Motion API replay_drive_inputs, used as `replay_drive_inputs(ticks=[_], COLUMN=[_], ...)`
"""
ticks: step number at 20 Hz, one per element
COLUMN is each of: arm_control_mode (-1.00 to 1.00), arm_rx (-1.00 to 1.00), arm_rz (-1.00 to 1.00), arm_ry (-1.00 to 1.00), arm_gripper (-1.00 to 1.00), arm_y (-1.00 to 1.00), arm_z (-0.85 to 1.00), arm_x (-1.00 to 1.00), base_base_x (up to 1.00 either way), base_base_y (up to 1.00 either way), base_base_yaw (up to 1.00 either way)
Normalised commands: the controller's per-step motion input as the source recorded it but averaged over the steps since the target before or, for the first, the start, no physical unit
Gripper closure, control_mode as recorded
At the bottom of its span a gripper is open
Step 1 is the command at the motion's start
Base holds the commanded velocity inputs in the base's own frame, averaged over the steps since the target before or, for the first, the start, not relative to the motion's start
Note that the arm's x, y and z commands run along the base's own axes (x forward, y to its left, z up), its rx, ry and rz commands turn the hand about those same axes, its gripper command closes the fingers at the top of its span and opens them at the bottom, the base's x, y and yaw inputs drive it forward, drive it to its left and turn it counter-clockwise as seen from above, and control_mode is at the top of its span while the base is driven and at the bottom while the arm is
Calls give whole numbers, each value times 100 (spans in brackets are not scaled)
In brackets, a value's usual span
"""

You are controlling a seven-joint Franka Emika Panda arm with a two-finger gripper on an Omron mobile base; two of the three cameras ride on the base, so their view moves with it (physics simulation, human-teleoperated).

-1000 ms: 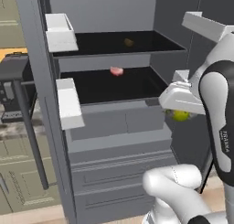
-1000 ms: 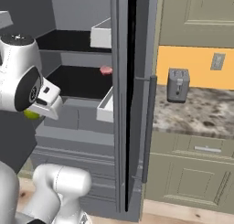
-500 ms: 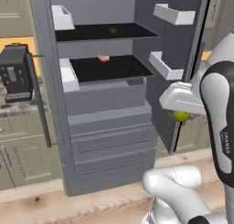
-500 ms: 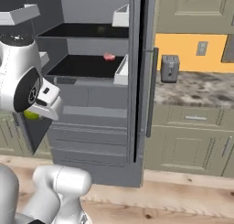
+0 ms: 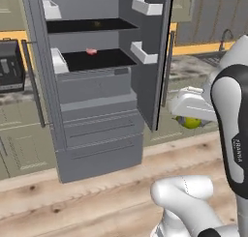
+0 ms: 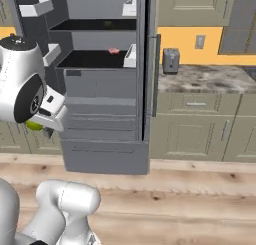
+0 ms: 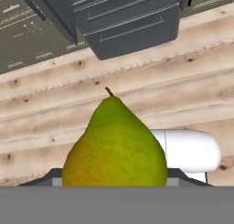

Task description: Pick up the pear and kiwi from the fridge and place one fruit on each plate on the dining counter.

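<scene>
Dark-grey and standing open, the fridge (image 5: 97, 110) showed two black shelf recesses above closed grey drawers. On the upper shelf, toward its back, lay a small dull object that may have been the kiwi (image 5: 97, 24), too small to tell surely. On the lower shelf a pink lump (image 5: 91, 51) sat near the back edge. White door bins (image 5: 144, 52) hung on the open door; what they held could not be made out. The gripper (image 5: 191, 121) was clamped on the pear (image 7: 115, 145), held well clear of the fridge, out over the pale wooden floor (image 7: 192, 86) with its stem pointing away from the hand. Beside the fridge ran olive-grey cabinets (image 6: 200, 124) under a mottled counter (image 6: 210, 79), where a toaster (image 6: 171, 60) stood against an orange wall (image 6: 190, 39).
</scene>
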Motion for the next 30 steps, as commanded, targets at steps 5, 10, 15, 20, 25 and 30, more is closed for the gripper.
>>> replay_drive_inputs(ticks=[5,10,15,20,25,30], arm_control_mode=[100,100,100,100,100,100], arm_rx=[0,0,0,0,0,0], arm_rz=[0,0,0,0,0,0], arm_ry=[0,0,0,0,0,0], arm_gripper=[100,100,100,100,100,100], arm_y=[0,0,0,0,0,0], arm_z=[0,0,0,0,0,0], arm_x=[0,0,0,0,0,0], base_base_x=[-100,-100,-100,-100,-100,-100], base_base_y=[0,-2,-11,-16,-21,-26], base_base_yaw=[-16,-22,-28,-28,-27,-25])
